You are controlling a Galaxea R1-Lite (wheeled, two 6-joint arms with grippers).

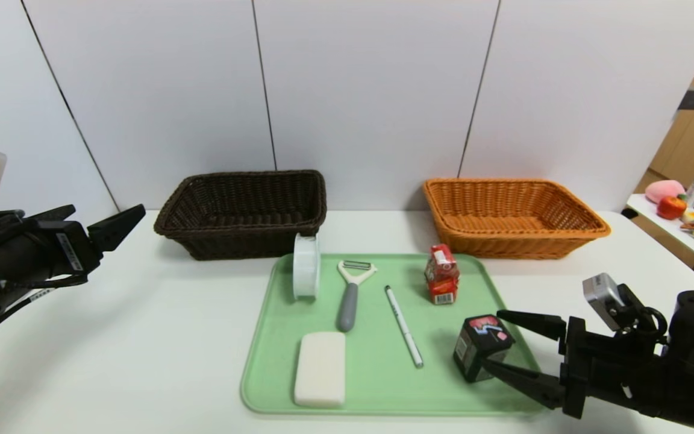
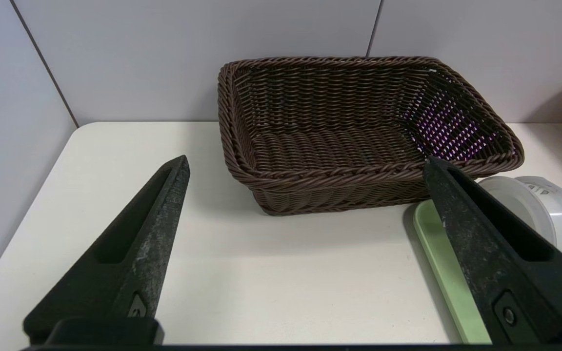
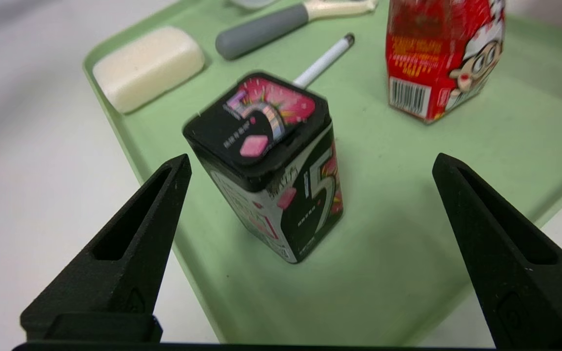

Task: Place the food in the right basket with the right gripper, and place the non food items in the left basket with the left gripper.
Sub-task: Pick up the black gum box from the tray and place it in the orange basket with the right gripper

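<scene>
Right now my right end effector (image 1: 491, 342) is spread wide with its two pointed black fingers on either side of the black carton (image 1: 481, 347), not touching it. That carton stands upright near the closest corner of the green tray (image 1: 383, 386); it is a squarish box with a large "5" on its side and pink and blue print on its lid. Beyond it, farther from my fingers, stands the red carton (image 1: 441, 281), glossy, with a white top, a barcode and a cartoon face; its small print is unreadable.

Past the black carton, toward my left arm, lie a thin white pen (image 1: 403, 326), a white peeler (image 1: 351, 293) with a matte grey handle, and a smooth white rounded block (image 1: 320, 368). A white round case (image 1: 306, 266) stands on edge at the tray's far side, just in front of the left basket (image 1: 244, 212), a dark brown wicker rectangle. The right basket (image 1: 512, 216), orange-tan wicker with a flared rim, sits on the white bench (image 1: 142, 361) beyond the red carton.

My left end effector (image 2: 305, 165) hovers off to the side above the bench, fingers apart, grasping nothing, pointing toward the brown basket.
</scene>
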